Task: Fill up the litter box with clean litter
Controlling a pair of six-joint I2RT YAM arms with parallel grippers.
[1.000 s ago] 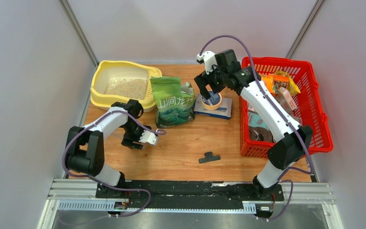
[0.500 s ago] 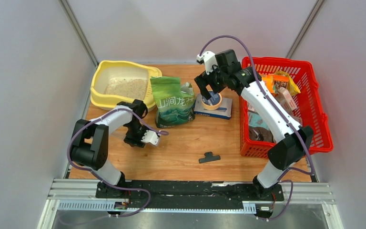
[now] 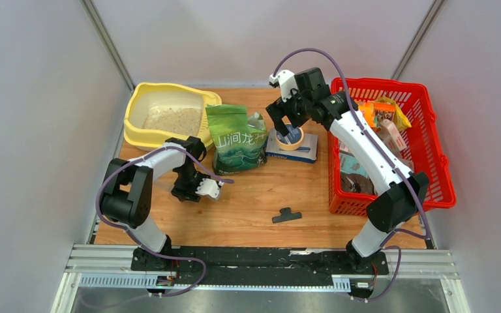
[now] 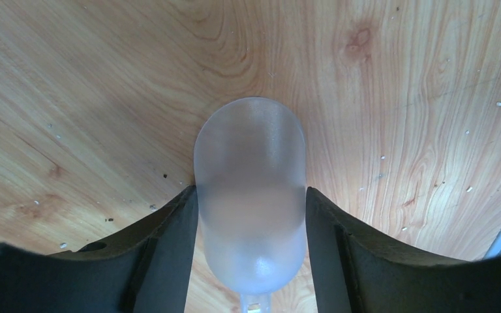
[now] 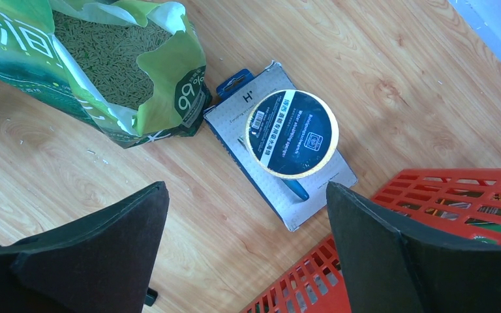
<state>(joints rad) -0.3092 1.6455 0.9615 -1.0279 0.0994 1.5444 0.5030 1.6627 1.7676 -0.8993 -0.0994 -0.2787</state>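
- step in hand, as i read it: grasping the scoop. the left claw [image 3: 202, 189] is closing on a frosted scoop [image 4: 250, 176], lying on the table [image 3: 254, 195] just in front of the green bag [image 3: 237, 140]; the scoop looks empty.
- the right claw [image 5: 246, 195] hangs with jaws spread wide and holds nothing, above a tape roll [image 5: 291, 133].
- the yellow litter box [image 3: 132, 107] sits at the far left, just beside the bag, with a thin patch of litter [image 3: 173, 120] inside.
- next move calls for lifting the scoop into the bag's open mouth, then carrying it level to the box.
- count: 1 litter box, 1 bag, 1 scoop, 1 tape roll, 1 red basket [image 3: 438, 163].
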